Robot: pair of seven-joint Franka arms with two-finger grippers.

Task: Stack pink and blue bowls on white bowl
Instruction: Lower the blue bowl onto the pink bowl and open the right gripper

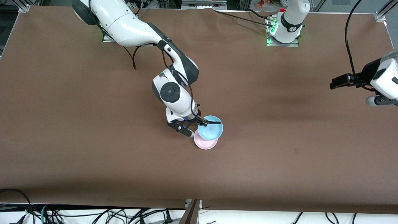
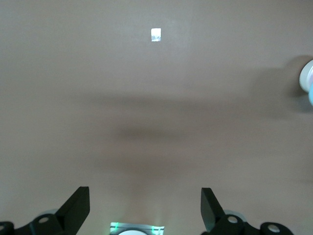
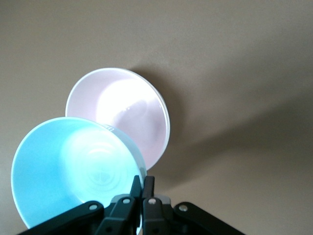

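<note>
Currently: right claw (image 1: 202,122) clenched on blue bowl's (image 1: 211,128) rim, over pink bowl (image 1: 205,143), mid-counter; left claw (image 2: 144,205) released, waiting.

I see the blue bowl (image 1: 211,128) lifted and tilted, glossy sky-blue, its rim pinched, overlapping the pink bowl (image 1: 205,143) from above. The pink bowl sits mid-table, pale and glossy, opening up. In the right wrist view a thin white edge shows under its rim; I can't confirm the white bowl there.
</note>
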